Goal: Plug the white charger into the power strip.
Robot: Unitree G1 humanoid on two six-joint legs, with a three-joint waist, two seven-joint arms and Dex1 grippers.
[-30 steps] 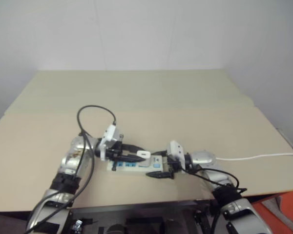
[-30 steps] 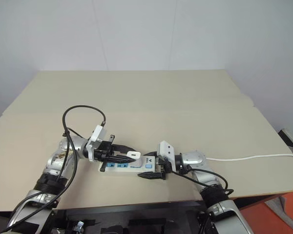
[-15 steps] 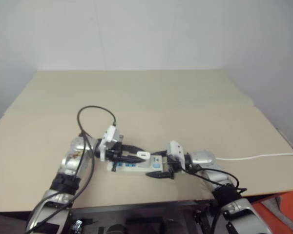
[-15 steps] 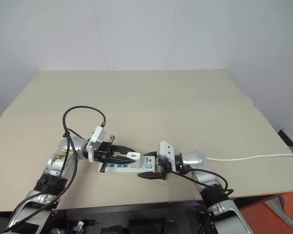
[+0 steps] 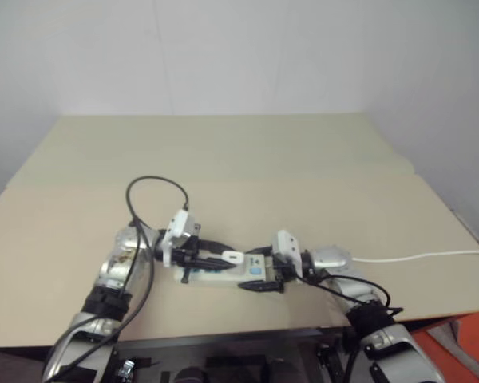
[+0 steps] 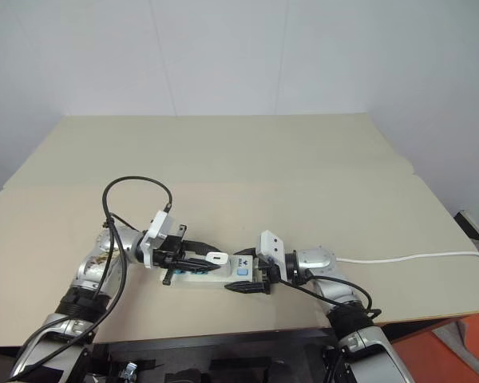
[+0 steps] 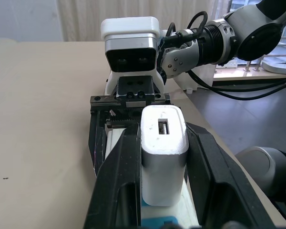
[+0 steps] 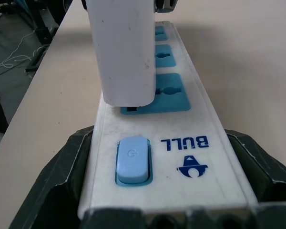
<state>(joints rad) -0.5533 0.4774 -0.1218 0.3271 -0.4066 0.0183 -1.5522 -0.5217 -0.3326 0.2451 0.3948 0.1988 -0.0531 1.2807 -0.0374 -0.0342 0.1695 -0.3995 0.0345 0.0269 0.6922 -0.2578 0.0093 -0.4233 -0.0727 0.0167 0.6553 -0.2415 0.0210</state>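
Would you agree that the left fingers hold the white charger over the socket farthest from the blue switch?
Not quite: the white charger, held by the left fingers, sits over the socket nearest the blue switch on the power strip, as the right wrist view shows.

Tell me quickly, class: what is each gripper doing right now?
Left gripper: shut on the white charger.
Right gripper: shut on the switch end of the power strip.
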